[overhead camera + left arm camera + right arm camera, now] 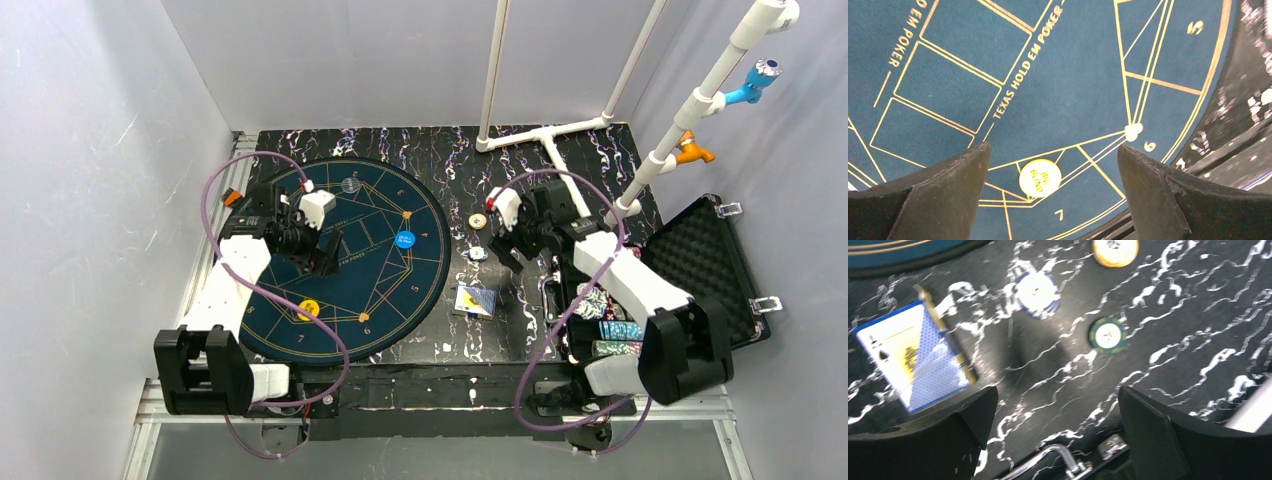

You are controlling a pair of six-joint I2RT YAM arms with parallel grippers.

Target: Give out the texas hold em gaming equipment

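Left end effector (1053,146) gapes; yellow button (1040,178) below reads BIG BLIND.

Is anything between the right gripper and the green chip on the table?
Nothing visible. The open right gripper hangs over bare tabletop; the green chip lies ahead, apart from the blue-edged chip.

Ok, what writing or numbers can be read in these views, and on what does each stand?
"TEXAS HOLD EM POKER": gold print on the round dark-blue mat; a second copy is cut off at the picture's edge.
"5", "6", "7": gold numbers near the mat's rim.
"BIG BLIND": on the round yellow button disc.
Too blurred or small to read: the face of the blue-backed playing cards, the striped round chips, the round blue disc.
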